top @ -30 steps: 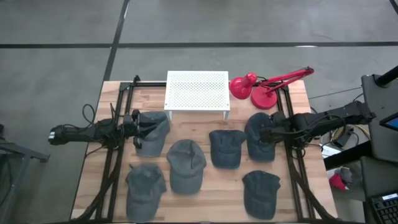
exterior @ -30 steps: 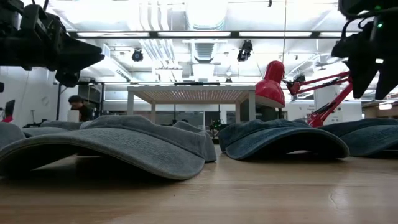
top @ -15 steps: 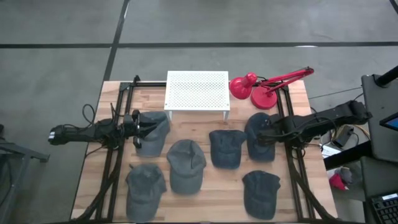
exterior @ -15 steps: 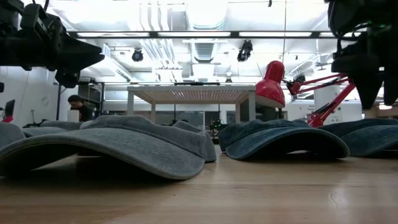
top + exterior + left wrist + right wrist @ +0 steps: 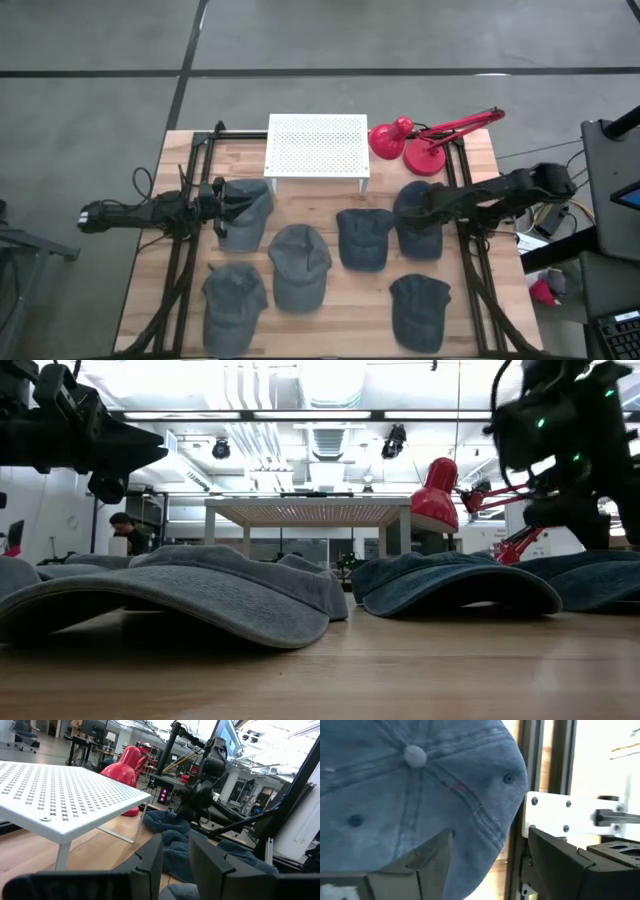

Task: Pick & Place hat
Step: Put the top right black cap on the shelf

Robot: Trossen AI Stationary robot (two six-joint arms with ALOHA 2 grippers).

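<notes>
Overhead, six grey-blue denim caps lie on the wooden tabletop (image 5: 330, 320). Right gripper (image 5: 418, 210) sits directly over the grey-blue denim cap at the right side (image 5: 418, 222), just near of the red desk lamp (image 5: 420, 140). Its fingers (image 5: 432, 862) are spread wide, one on each side of the cap's crown edge, not yet pinching the fabric. From the right wrist camera this cap (image 5: 410, 785) shows a top button, stitched seam panels and small eyelets, faded wash, crown domed and sitting flat; the black frame rail (image 5: 540, 755) runs just beside it.

Left gripper (image 5: 228, 207) hangs over the grey-blue denim cap at the left (image 5: 245, 215), near the left leg of the white perforated metal stand (image 5: 316, 145) at the far middle. Left fingers (image 5: 150, 865) stand partly apart, nothing between them; no contact with the cap visible.

Remaining caps: one centre (image 5: 298, 265), one centre-right (image 5: 363, 238), one near left (image 5: 233, 305), one near right (image 5: 418, 312), all apart from both grippers. From table height the caps lie brim-down, flat, and a person (image 5: 125, 532) shows far left in the room behind.
</notes>
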